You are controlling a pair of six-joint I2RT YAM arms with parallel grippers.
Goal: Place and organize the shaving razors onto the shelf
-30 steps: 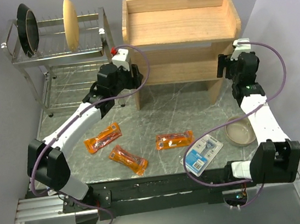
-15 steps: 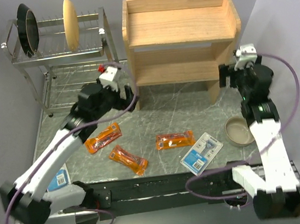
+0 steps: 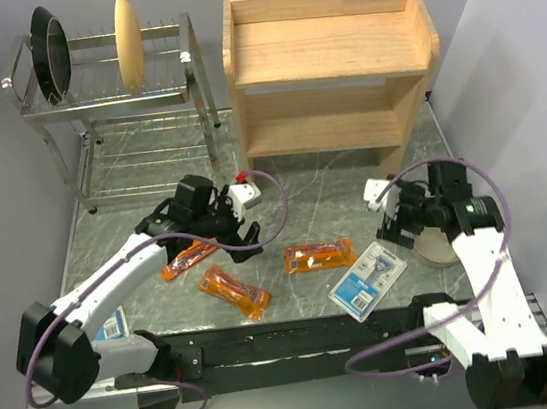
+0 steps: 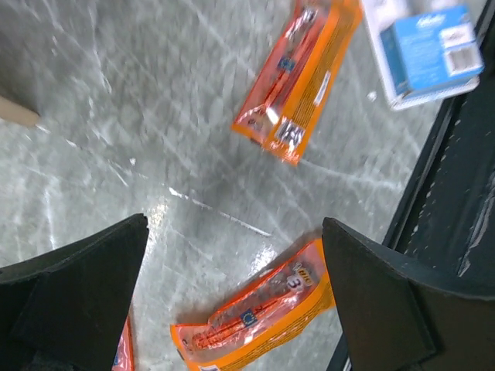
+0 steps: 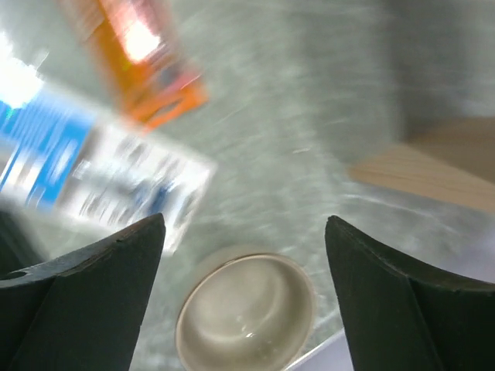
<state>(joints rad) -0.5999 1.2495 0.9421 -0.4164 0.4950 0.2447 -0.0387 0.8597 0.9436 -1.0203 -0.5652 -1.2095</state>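
Grey marbled tabletop held every razor, well apart from the wooden shelf at the back: three orange packets, one blue card near the front, and a second blue card (half under the left arm). Left gripper hung spread wide above the packets. Right gripper, jaws likewise apart, hung above a bowl.

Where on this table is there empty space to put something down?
Both tiers of the shelf are bare, and so is the table strip between the shelf's feet and the orange packets. The near edge is crowded: packets, blue card, bowl.
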